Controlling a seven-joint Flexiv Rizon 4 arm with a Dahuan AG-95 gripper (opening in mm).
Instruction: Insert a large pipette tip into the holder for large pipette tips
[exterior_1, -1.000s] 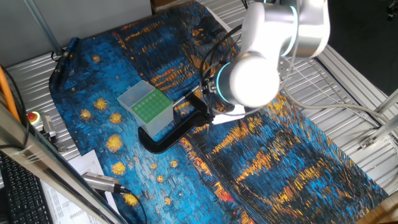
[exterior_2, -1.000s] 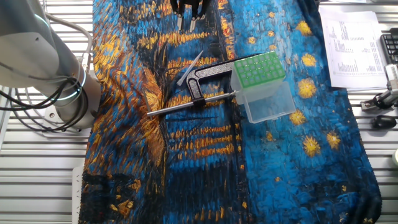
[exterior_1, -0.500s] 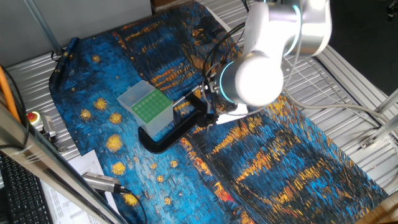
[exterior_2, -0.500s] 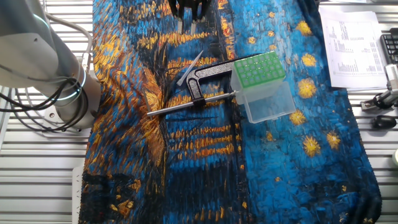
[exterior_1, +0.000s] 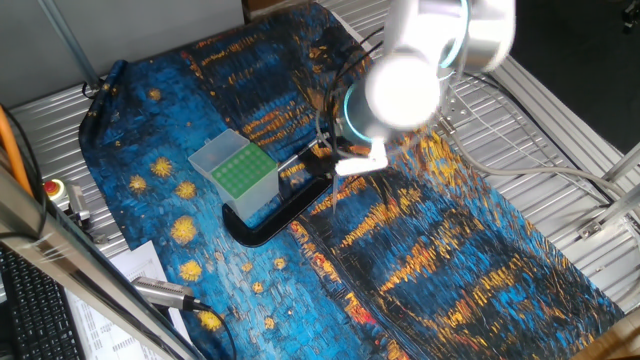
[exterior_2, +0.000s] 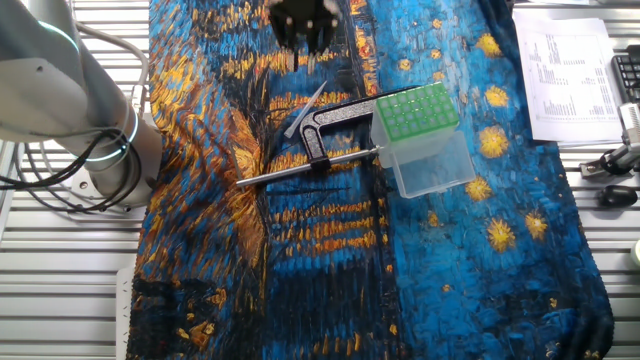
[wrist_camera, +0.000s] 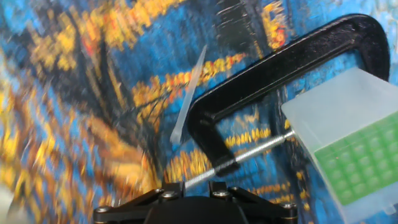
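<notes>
The large pipette tip (exterior_2: 305, 108) lies flat on the blue and orange cloth, a slim whitish piece just left of the black clamp; the hand view shows the tip (wrist_camera: 188, 96) ahead of the hand. The holder (exterior_2: 425, 140), a translucent box with a green grid top (exterior_2: 414, 110), stands right of the clamp; it shows as holder (exterior_1: 235, 170) and holder (wrist_camera: 351, 140) in the other two views. My gripper (exterior_2: 308, 42) hovers blurred above the cloth, short of the tip, fingers apart and empty. The arm hides it in one fixed view.
A black C-shaped clamp (exterior_2: 330, 125) with a long metal rod (exterior_2: 300, 168) lies between the tip and the holder, its rod end touching the box. The arm's base (exterior_2: 90, 110) stands at the left. Papers (exterior_2: 565, 70) lie at the right edge.
The arm has swung and the gripper has shifted slightly nearer the pipette tip, now motion-blurred. Tip, clamp and holder have not moved.
</notes>
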